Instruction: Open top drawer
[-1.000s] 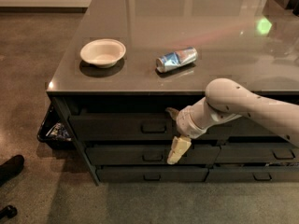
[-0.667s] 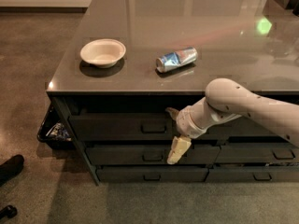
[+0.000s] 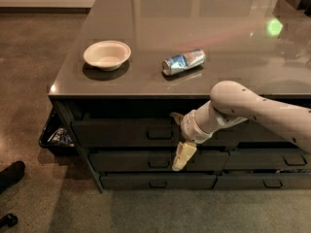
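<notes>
The top drawer (image 3: 121, 132) is a wide dark grey front just under the tabletop, with a small loop handle (image 3: 159, 134) at its centre. Two shallower drawers (image 3: 131, 160) lie below it. My gripper (image 3: 179, 136) is at the drawer front, just right of the handle, on a cream arm coming in from the right. Its fingers are spread apart vertically, one cream finger (image 3: 183, 155) pointing down over the second drawer and a darker one (image 3: 176, 116) near the top drawer's upper edge. It holds nothing.
A white bowl (image 3: 107, 54) and a crushed can (image 3: 183, 62) lie on the grey tabletop (image 3: 218, 28). A black bin (image 3: 55, 135) stands by the table's left side. A dark shoe (image 3: 10, 174) is on the floor at left. Neighbouring drawers (image 3: 286, 159) are at right.
</notes>
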`<state>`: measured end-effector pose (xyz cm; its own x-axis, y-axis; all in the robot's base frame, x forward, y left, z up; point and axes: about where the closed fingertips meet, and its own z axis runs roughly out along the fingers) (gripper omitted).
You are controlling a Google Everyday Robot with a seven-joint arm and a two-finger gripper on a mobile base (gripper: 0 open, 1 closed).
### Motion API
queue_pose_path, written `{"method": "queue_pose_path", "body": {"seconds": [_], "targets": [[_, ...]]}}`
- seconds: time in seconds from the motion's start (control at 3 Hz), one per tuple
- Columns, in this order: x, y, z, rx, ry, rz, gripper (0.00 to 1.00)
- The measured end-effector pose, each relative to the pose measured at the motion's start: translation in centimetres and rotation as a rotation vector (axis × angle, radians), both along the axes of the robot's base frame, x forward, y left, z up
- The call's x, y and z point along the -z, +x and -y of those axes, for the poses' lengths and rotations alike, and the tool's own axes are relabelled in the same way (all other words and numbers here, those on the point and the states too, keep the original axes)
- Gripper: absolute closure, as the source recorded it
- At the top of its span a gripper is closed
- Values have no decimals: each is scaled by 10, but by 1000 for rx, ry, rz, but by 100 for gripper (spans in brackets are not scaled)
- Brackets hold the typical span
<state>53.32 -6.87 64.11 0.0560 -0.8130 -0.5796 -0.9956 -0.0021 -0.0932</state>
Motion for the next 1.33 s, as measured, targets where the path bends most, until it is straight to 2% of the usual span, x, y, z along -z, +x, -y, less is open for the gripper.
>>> {"method": "queue_pose_path", "body": {"seconds": [0.33,0.67,1.0,1.33], "targets": [[-2,-9,1,-4,4,-24,0],[-9,-35,4,-1,9,-78,0],[-25,-91,9,-6,30,-174,0],[-25,-91,9,-6,30,-174,0]]}}
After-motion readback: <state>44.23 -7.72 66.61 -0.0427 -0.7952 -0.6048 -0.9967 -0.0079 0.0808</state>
